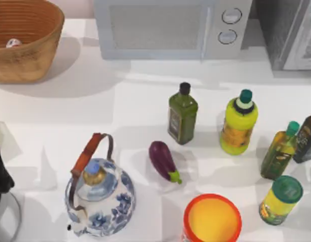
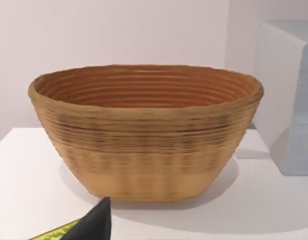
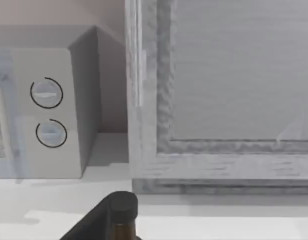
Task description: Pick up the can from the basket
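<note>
The tan woven basket (image 1: pixel 24 45) stands at the table's far left corner. Inside it, low against the near wall, lies the can (image 1: pixel 13 43), a small white shape with red markings. The left wrist view faces the basket (image 2: pixel 144 135) from the side, so its wall hides the can; a dark part of my left gripper (image 2: pixel 96 225) shows at the frame's lower edge, short of the basket. My left arm (image 1: pixel 0 174) sits at the table's left edge, well in front of the basket. A dark part of my right gripper (image 3: pixel 94 225) shows by a black bottle cap (image 3: pixel 123 202).
A microwave (image 1: pixel 170 27) stands at the back, a grey cabinet (image 1: pixel 291 33) to its right. A blue-and-white teapot (image 1: pixel 100 194), an eggplant (image 1: pixel 164 160), several bottles (image 1: pixel 183 113), a yellow jar with a green lid (image 1: pixel 281 199) and an orange tub (image 1: pixel 212 219) fill the front and right.
</note>
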